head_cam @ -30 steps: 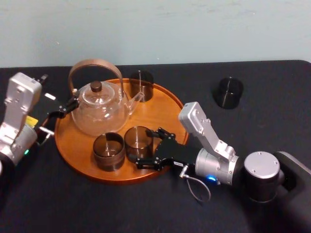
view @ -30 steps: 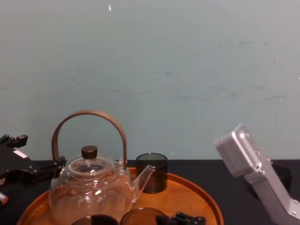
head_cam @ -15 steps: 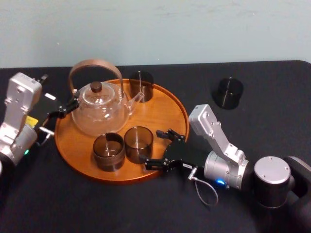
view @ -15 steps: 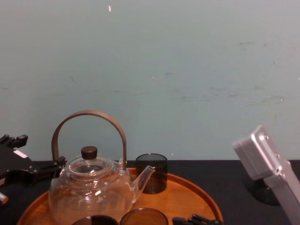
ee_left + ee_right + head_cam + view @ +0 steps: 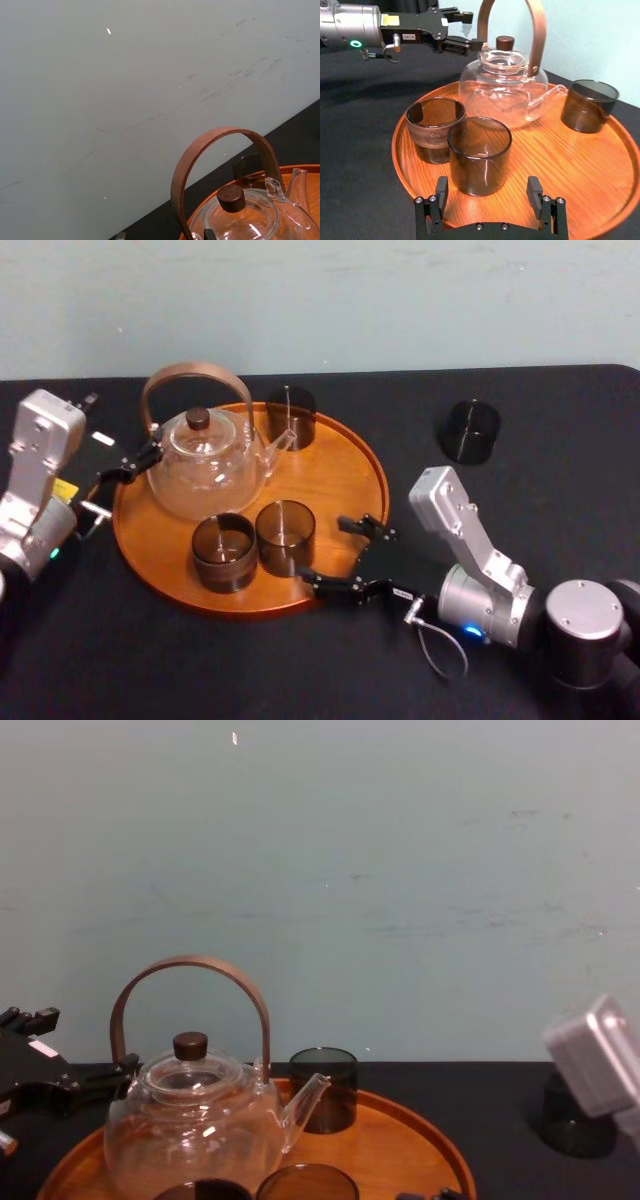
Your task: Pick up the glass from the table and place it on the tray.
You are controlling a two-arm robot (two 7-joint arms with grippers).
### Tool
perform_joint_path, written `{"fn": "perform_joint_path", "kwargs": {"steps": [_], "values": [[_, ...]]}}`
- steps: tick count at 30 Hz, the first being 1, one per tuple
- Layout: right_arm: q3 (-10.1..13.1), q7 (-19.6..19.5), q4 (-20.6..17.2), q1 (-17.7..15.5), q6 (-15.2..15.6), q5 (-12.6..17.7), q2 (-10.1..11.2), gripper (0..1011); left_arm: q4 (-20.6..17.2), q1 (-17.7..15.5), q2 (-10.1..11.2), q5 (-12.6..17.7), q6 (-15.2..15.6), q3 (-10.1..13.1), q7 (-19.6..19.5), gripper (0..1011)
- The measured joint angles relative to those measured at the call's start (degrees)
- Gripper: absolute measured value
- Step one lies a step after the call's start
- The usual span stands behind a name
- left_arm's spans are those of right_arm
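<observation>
Tray (image 5: 345,455): the right half is bare wood, open from the right. Obstacles on it:

- teapot (image 5: 205,468) on the left half
- front-left glass (image 5: 222,552) and front-right glass (image 5: 286,537), side by side
- rear glass (image 5: 291,417) at the back rim

The left tool (image 5: 135,464) flanks the teapot. The right tool (image 5: 325,551), fingers spread, occupies the front-right rim. The counter (image 5: 415,435) between the tray and the lone glass (image 5: 470,430) is unobstructed.

Head looks down; chest level; wrists close; all share the tray (image 5: 335,475).

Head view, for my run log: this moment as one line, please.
right tool: open, empty, at tray rim | left tool: beside teapot | on tray: three glasses | on table: one glass
</observation>
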Motion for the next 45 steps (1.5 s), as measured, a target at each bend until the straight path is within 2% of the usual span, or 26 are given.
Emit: {"fn": "perform_joint_path", "kwargs": {"steps": [8, 10, 17, 23, 31, 45], "values": [[2.78, -2.43, -3.02, -3.15, -0.15, 0.50, 1.99, 1002, 0.00, 0.00, 0.00, 0.00, 0.00, 0.00, 0.00, 1010], [4.28, -3.75, -3.85, -4.29, -0.18, 0.50, 2.70, 1002, 0.00, 0.00, 0.00, 0.00, 0.00, 0.00, 0.00, 1009], [7.11, -6.12, -4.47, -5.73, -0.18, -0.13, 3.62, 1002, 0.00, 0.00, 0.00, 0.00, 0.00, 0.00, 0.00, 1010], [10.70, -8.36, -3.06, -5.91, -0.46, -0.99, 3.91, 1002, 0.00, 0.00, 0.00, 0.00, 0.00, 0.00, 0.00, 1010], [13.66, -9.23, -1.41, -5.16, -0.41, -1.50, 4.01, 1003, 0.00, 0.00, 0.00, 0.00, 0.00, 0.00, 0.00, 1009], [16.42, -8.45, 2.89, -3.33, -0.66, -1.52, 2.69, 1002, 0.00, 0.00, 0.00, 0.00, 0.00, 0.00, 0.00, 1010]]}}
